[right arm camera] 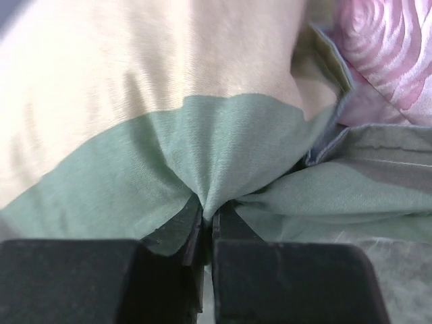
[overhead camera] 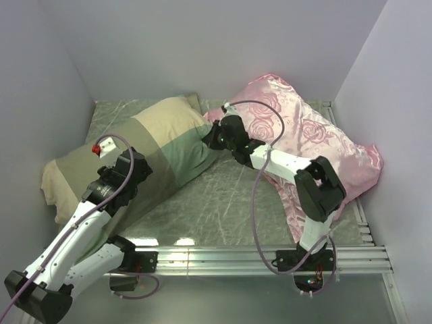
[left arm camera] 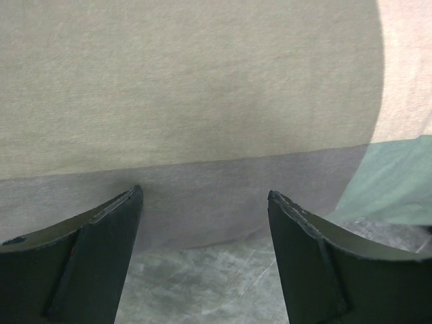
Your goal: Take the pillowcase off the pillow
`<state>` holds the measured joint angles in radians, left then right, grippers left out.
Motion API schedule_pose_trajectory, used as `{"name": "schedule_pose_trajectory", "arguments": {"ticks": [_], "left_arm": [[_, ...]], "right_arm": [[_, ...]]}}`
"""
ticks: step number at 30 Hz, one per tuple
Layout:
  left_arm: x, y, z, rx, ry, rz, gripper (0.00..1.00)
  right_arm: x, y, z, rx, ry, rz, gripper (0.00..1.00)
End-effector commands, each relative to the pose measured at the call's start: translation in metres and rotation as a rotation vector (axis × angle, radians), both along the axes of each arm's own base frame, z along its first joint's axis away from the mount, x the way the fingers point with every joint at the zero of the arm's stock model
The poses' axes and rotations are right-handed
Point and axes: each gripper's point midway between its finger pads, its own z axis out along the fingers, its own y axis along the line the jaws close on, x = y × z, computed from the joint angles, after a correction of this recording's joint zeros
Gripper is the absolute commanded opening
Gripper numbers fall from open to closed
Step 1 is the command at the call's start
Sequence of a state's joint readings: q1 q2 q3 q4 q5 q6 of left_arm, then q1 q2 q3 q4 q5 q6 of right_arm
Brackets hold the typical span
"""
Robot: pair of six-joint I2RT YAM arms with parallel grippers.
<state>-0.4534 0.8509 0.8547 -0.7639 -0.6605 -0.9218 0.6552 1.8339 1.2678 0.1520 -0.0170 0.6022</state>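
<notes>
The pillowcase [overhead camera: 152,145], in beige, olive and grey-green blocks, lies stuffed across the left of the table; the white pillow inside is hidden. My right gripper [overhead camera: 210,137] is shut on a pinched fold of the grey-green cloth [right arm camera: 216,162] at the pillowcase's right end, near its open hem showing grey-blue lining [right arm camera: 324,138]. My left gripper [overhead camera: 121,177] is open and empty, its fingers [left arm camera: 101,243] spread just in front of the olive side of the pillowcase [left arm camera: 189,101], high over the table.
A shiny pink rose-patterned pillow [overhead camera: 304,142] lies at the right, under my right arm, and shows in the right wrist view [right arm camera: 388,47]. Grey walls close the back and sides. A metal rail [overhead camera: 256,256] runs along the near edge.
</notes>
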Motion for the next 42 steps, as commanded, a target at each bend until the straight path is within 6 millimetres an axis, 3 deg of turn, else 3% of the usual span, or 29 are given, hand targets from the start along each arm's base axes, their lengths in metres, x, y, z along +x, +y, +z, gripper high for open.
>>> {"name": "schedule_pose_trajectory", "arguments": {"ticks": [1, 2, 3, 5, 6, 8, 10, 11, 12, 15, 19, 23, 24, 27, 28, 32, 36, 42], "left_arm": [[0.007, -0.002, 0.018, -0.004, -0.078, -0.024, 0.79], [0.007, -0.003, 0.020, -0.002, -0.081, -0.030, 0.79], [0.008, -0.006, 0.022, 0.003, -0.081, -0.063, 0.84], [0.009, -0.012, 0.029, 0.004, -0.099, -0.112, 0.90], [0.010, -0.018, 0.035, 0.004, -0.120, -0.160, 0.93], [0.010, -0.022, 0.042, -0.008, -0.148, -0.194, 0.97], [0.012, -0.032, 0.052, -0.028, -0.185, -0.254, 0.99], [0.013, -0.036, 0.054, -0.033, -0.195, -0.279, 0.99], [0.014, -0.042, 0.054, -0.031, -0.191, -0.314, 0.99], [0.019, -0.063, 0.058, -0.046, -0.165, -0.425, 0.97], [0.017, -0.088, 0.082, -0.083, -0.187, -0.564, 0.93], [0.000, -0.111, 0.128, -0.116, -0.277, -0.750, 0.95], [-0.006, -0.109, 0.150, -0.100, -0.321, -0.771, 0.96], [-0.021, -0.103, 0.181, -0.064, -0.368, -0.807, 0.98], [-0.026, -0.103, 0.187, -0.056, -0.379, -0.825, 0.98], [-0.040, -0.096, 0.185, -0.034, -0.369, -0.843, 0.98], [-0.044, -0.084, 0.152, -0.026, -0.311, -0.782, 0.98], [-0.047, -0.086, 0.113, -0.044, -0.244, -0.795, 0.99]], "right_arm": [[-0.026, 0.004, 0.109, 0.115, -0.198, 0.033, 0.00], [-0.034, 0.002, 0.116, 0.105, -0.202, 0.026, 0.00], [-0.044, -0.003, 0.143, 0.130, -0.246, 0.029, 0.00], [-0.064, -0.006, 0.163, 0.131, -0.271, 0.042, 0.00], [-0.075, -0.016, 0.189, 0.147, -0.321, 0.033, 0.00], [-0.097, -0.019, 0.205, 0.153, -0.336, 0.051, 0.00], [-0.116, -0.033, 0.236, 0.194, -0.388, 0.039, 0.00], [-0.125, -0.038, 0.237, 0.184, -0.379, 0.040, 0.00], [-0.140, -0.047, 0.256, 0.220, -0.407, 0.040, 0.00], [-0.174, -0.062, 0.283, 0.262, -0.445, 0.064, 0.00], [-0.202, -0.078, 0.314, 0.285, -0.475, 0.072, 0.00], [-0.200, -0.093, 0.316, 0.215, -0.462, 0.001, 0.00], [-0.196, -0.093, 0.320, 0.198, -0.463, -0.016, 0.00], [-0.180, -0.089, 0.306, 0.106, -0.428, -0.063, 0.00], [-0.177, -0.091, 0.314, 0.104, -0.431, -0.085, 0.00], [-0.162, -0.090, 0.316, 0.038, -0.433, -0.141, 0.00], [-0.144, -0.100, 0.337, 0.014, -0.449, -0.220, 0.00], [-0.135, -0.100, 0.350, -0.013, -0.460, -0.234, 0.00]]}}
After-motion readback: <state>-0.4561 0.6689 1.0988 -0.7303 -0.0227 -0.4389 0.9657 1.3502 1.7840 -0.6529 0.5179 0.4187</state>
